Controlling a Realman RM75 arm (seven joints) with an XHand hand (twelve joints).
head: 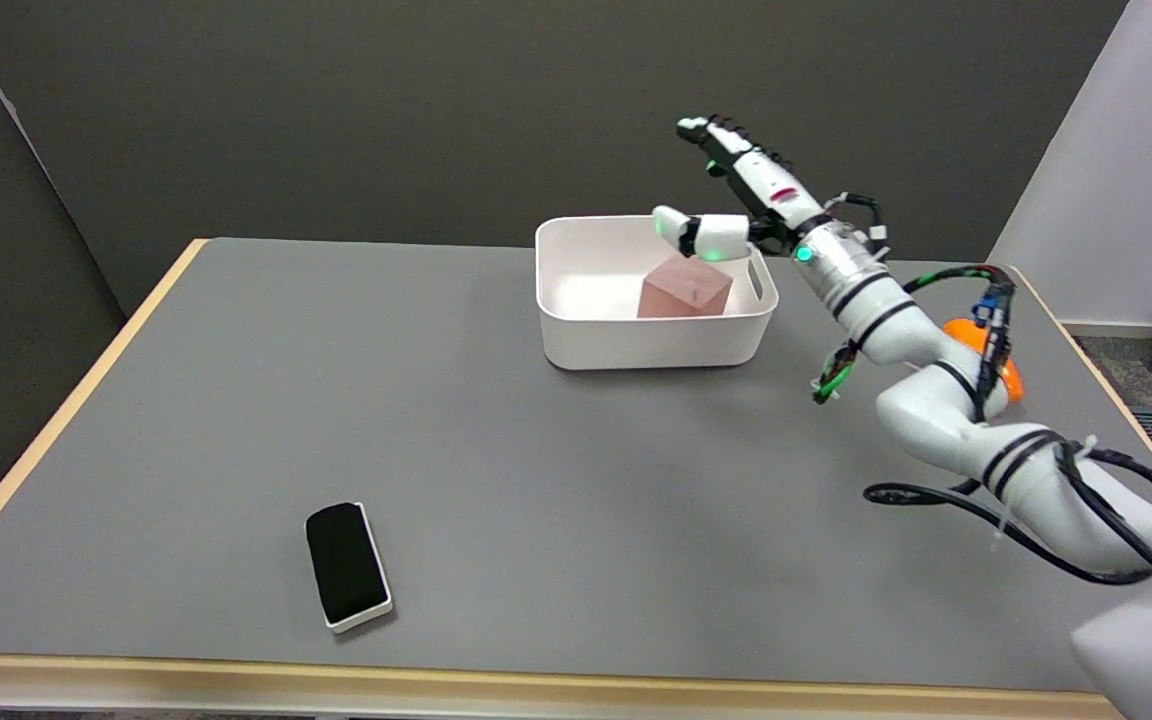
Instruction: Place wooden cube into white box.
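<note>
Grey table (pixel 496 450), wooden cube (pixel 684 288) inside white box (pixel 636 340), below spread hand (pixel 736 200)

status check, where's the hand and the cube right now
Right hand open above the white box, holding nothing. Wooden cube sits inside the box, tilted. Nothing in the way; black eraser lies far off, near the front edge.

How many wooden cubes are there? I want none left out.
1: the wooden cube lies inside the white box, under the open right hand. The arm could hide others.
</note>
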